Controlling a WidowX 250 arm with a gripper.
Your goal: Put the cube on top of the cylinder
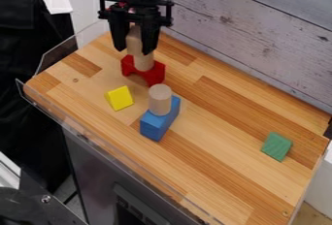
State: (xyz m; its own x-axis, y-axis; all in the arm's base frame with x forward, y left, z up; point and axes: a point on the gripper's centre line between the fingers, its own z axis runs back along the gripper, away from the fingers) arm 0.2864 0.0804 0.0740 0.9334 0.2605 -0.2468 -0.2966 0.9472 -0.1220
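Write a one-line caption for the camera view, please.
Pincer around a cube over the cylinder on a red arch; nearby, a second cylinder on a blue block.

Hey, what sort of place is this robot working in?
Probably a robotics lab or workshop: a gripper over a wooden counter, with toy blocks like the green one.

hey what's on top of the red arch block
A wooden cylinder stands on the red arch block, with a wooden block above it, in the pincer. The patch beneath the cylinder is covered.
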